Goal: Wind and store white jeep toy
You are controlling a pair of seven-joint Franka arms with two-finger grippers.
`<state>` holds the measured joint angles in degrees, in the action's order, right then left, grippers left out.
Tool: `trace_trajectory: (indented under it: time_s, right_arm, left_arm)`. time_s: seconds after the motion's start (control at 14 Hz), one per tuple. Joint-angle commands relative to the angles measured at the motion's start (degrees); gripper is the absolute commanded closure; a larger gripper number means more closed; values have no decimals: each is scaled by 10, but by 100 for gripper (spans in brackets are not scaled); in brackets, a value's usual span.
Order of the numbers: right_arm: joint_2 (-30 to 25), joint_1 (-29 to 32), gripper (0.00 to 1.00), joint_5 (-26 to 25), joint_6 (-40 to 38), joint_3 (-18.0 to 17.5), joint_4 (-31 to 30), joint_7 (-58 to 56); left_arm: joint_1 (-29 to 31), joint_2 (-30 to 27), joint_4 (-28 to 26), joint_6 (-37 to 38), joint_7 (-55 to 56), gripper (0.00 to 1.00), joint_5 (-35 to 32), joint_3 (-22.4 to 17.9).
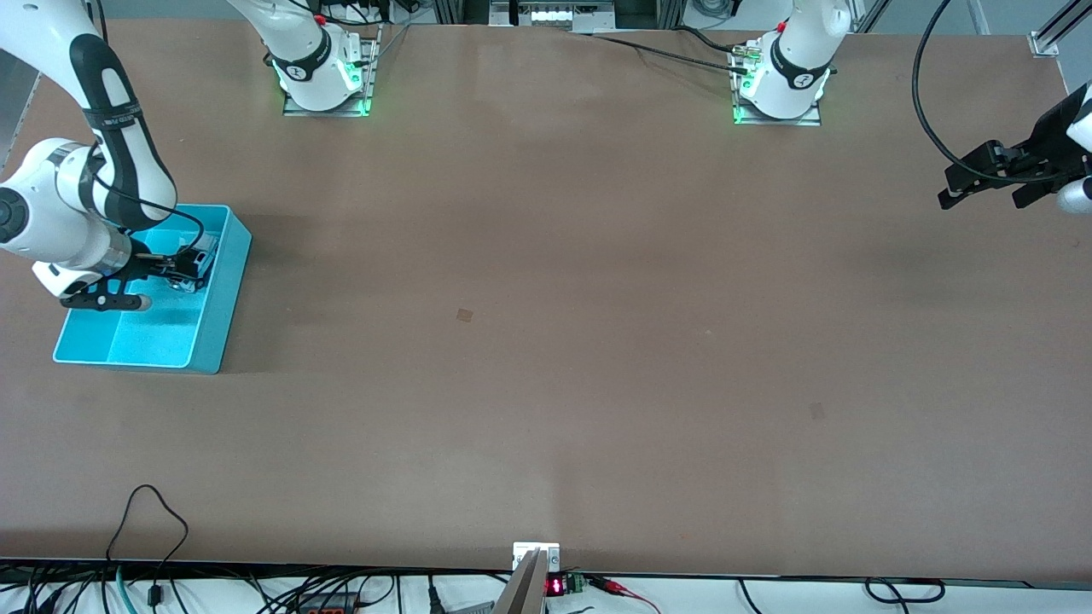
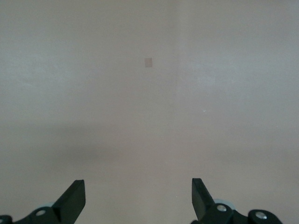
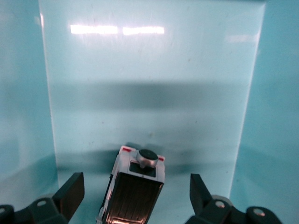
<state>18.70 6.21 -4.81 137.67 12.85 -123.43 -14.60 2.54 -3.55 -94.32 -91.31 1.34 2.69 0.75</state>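
Note:
The white jeep toy [image 3: 134, 189], with a black roof and a spare wheel on its rear, lies on the floor of the cyan bin [image 3: 149, 84]. My right gripper [image 3: 136, 182] is open and reaches into the bin, one finger on each side of the jeep with a gap to both. In the front view the bin [image 1: 229, 294] stands at the right arm's end of the table, with the right gripper [image 1: 189, 269] inside it and the jeep [image 1: 200, 257] partly hidden by the fingers. My left gripper [image 1: 981, 200] waits open and empty over the table's left-arm end; it also shows in the left wrist view [image 2: 138, 186].
The brown table [image 1: 546, 341] carries only the bin. Cables and a small red-lit display [image 1: 554, 586] run along the table edge nearest the front camera. The arm bases [image 1: 324, 72] stand at the edge farthest from that camera.

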Motion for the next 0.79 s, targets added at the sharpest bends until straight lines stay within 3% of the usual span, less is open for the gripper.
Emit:
trace_trajectory:
  time_s: [0.0,0.29,0.72]
  right_arm:
    - [-46,-9,0,2,-51,-1,19,-3]
    - [-103,-31,0,3,-183,-15,100,-3]
    - [-154,-30,0,5,-341,-98,207,5]
  left_arm:
    - [3,-12,-8,1,-5,0,-12,0]
    - [3,-14,-7,2,-5,0,-12,0]
    - [2,-17,-7,2,-6,0,-12,0]
